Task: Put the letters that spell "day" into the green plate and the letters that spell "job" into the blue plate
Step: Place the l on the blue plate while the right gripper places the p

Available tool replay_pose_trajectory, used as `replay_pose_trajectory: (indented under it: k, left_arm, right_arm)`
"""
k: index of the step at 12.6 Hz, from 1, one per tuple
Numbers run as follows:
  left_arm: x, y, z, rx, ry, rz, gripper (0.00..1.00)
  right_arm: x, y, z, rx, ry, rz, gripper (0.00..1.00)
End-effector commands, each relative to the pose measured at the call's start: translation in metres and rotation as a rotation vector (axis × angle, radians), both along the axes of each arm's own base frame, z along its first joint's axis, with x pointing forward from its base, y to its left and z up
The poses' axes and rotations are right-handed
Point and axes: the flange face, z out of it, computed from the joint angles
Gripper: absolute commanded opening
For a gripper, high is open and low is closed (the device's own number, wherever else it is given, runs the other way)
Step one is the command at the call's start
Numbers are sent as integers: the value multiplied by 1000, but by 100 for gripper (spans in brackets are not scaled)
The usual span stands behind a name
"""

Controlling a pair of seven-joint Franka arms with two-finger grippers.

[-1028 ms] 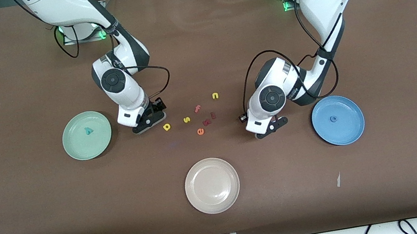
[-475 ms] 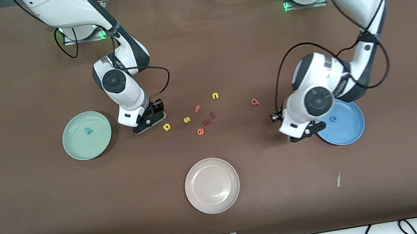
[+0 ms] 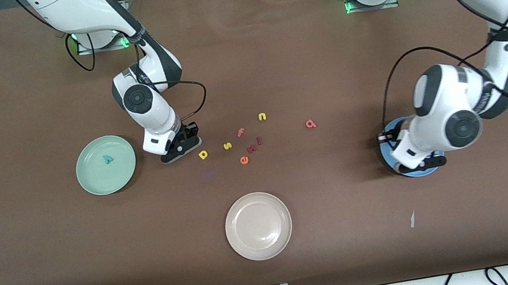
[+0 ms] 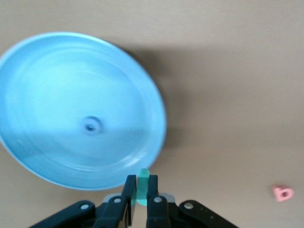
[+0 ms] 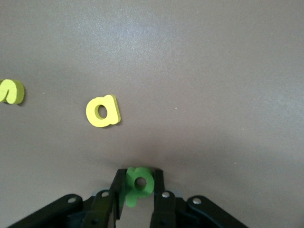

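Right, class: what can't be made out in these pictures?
Front view: the left arm covers most of the blue plate, hiding anything in it.
Left wrist view: the left claw pinches a teal letter edge-on; its shape is unreadable.
Front view: the dark red letters beside the orange e are too small to read.

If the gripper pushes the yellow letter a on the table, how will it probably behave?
The yellow a lies flat on the brown table cover, so it will probably slide, not roll or tip. It looks small and foam-like, so probably very light. Its thin edge may be hard to pinch.
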Motion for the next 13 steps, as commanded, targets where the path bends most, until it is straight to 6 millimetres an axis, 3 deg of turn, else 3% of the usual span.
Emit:
replay_pose_trajectory:
  k: [1, 3, 5, 7, 9, 10, 11, 13]
  left_arm:
    - [1, 36, -14, -25, 17, -95, 0]
    - [1, 56, -39, 6, 27, -108, 0]
    - [2, 66, -61, 28, 20, -125, 0]
    - [1, 72, -67, 30, 26, -126, 0]
    - [-2, 72, -81, 23, 45, -125, 5]
    - [-3, 72, -84, 22, 50, -125, 40]
    - [-3, 73, -84, 20, 50, -123, 97]
    - [1, 75, -67, 28, 34, -118, 100]
  right_arm:
    - [7, -13, 19, 8, -21, -5, 13]
    - [22, -49, 52, -13, 20, 23, 13]
    - [35, -97, 89, -23, 56, 102, 13]
    - [41, -144, 104, -25, 102, 175, 13]
    - [47, -184, 103, -18, 106, 228, 18]
    - [48, -195, 100, -19, 107, 223, 28]
    - [46, -201, 94, -20, 108, 214, 45]
    - [41, -203, 84, -20, 76, 203, 92]
